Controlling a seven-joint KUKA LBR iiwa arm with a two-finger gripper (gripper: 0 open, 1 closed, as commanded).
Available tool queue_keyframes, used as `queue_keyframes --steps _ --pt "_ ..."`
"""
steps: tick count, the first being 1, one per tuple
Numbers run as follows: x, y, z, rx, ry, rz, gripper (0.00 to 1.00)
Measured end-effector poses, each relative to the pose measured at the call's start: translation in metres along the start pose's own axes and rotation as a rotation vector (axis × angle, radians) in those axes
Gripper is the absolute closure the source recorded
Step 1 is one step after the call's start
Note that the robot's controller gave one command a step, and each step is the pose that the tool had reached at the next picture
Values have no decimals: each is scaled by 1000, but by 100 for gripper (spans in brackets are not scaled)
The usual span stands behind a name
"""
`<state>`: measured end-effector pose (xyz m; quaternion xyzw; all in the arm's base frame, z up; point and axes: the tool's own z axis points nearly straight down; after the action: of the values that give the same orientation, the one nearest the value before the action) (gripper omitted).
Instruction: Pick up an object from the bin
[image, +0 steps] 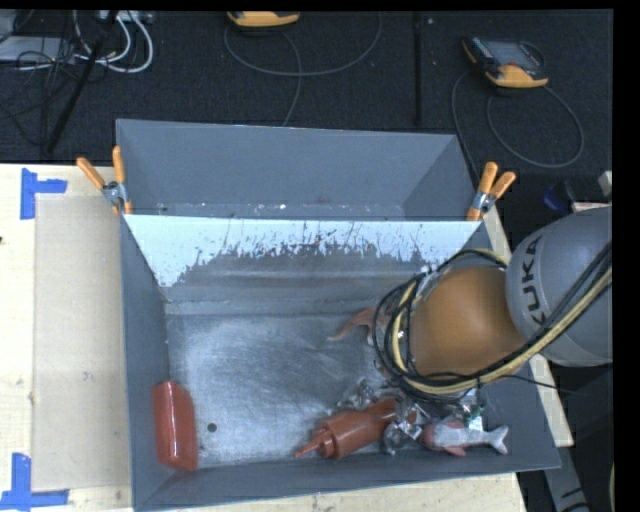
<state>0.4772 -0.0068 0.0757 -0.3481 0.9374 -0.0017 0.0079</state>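
Where the gripper (418, 412) hung: low in the near right corner of the grey metal bin (260, 350), under the arm's rounded orange cover (455, 322) and its loops of black and yellow cable (400, 330).
Gripper state: wide or narrow could not be told (the cover and cables sat right over it), and nothing could be seen held in it.
Nearest thing: a brown bottle-shaped plastic toy (350, 430) lay on its side on the bin floor just by the front wall. Its thin neck pointed left and its thick end lay at the gripper, touching or nearly so.
How it looked: glossy reddish brown, with a fat body tapering to a narrow neck and a small cap-like tip; no damage showed.
How it would handle: probably light, stiff and hollow, with a smooth skin that might slip. Being round, it would likely roll if nudged from one side.
Where to take hold: across the fat body, at right angles to its length, rather than at the tapering neck, where a grip would tend to slide off.
Other neighbours: a grey and pink fish-shaped toy (468, 437) lay just right of the brown toy. A pale pinkish curved piece (352, 326) lay farther back, beside the cables.
Farther off: a red cylinder (175, 425) lay alone in the near left corner, well apart.
Risk: the two toys lay close together, so a closing grip might catch both.
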Motion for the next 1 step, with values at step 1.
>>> queue_keyframes --steps 1 --pt "0 0 -1 -1 1 0 100"
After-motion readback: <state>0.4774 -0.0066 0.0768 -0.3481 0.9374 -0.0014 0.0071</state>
